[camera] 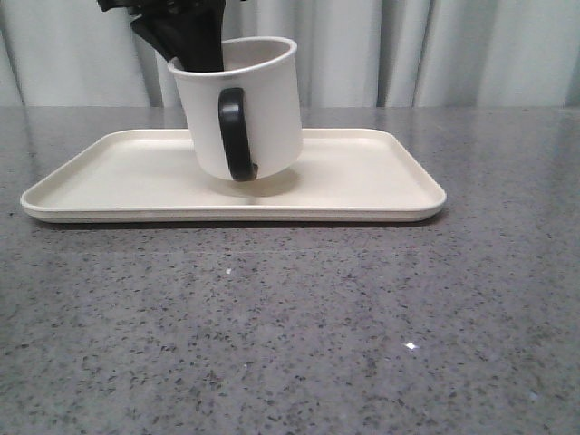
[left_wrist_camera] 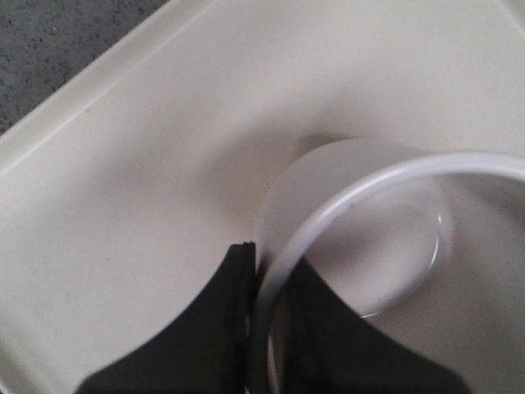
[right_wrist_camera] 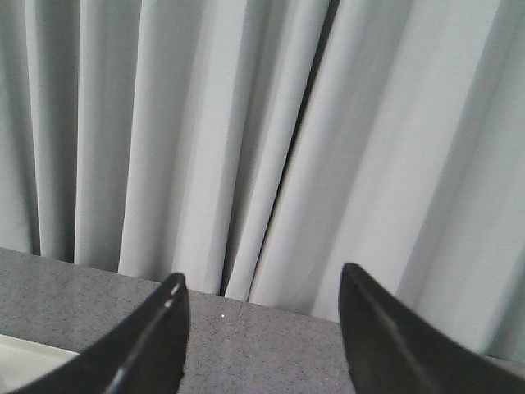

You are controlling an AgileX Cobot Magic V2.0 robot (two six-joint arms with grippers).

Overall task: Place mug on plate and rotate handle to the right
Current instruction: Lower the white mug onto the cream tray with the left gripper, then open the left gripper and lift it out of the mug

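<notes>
The white mug [camera: 263, 109] hangs tilted over the middle of the cream plate [camera: 362, 181], its base at or just above the plate's surface. Its black handle [camera: 234, 131] faces the front camera. My left gripper [camera: 195, 56] comes down from above and is shut on the mug's rim, one finger inside and one outside. In the left wrist view the gripper [left_wrist_camera: 267, 275] pinches the mug's rim [left_wrist_camera: 369, 185] above the plate [left_wrist_camera: 123, 189]. My right gripper [right_wrist_camera: 261, 283] is open with nothing between its fingers, and it faces the curtain away from the mug.
The plate lies on a grey speckled table [camera: 290, 344] that reaches to the front edge of the view. A pale pleated curtain [camera: 453, 45] closes off the back. A corner of the plate [right_wrist_camera: 25, 357] shows in the right wrist view.
</notes>
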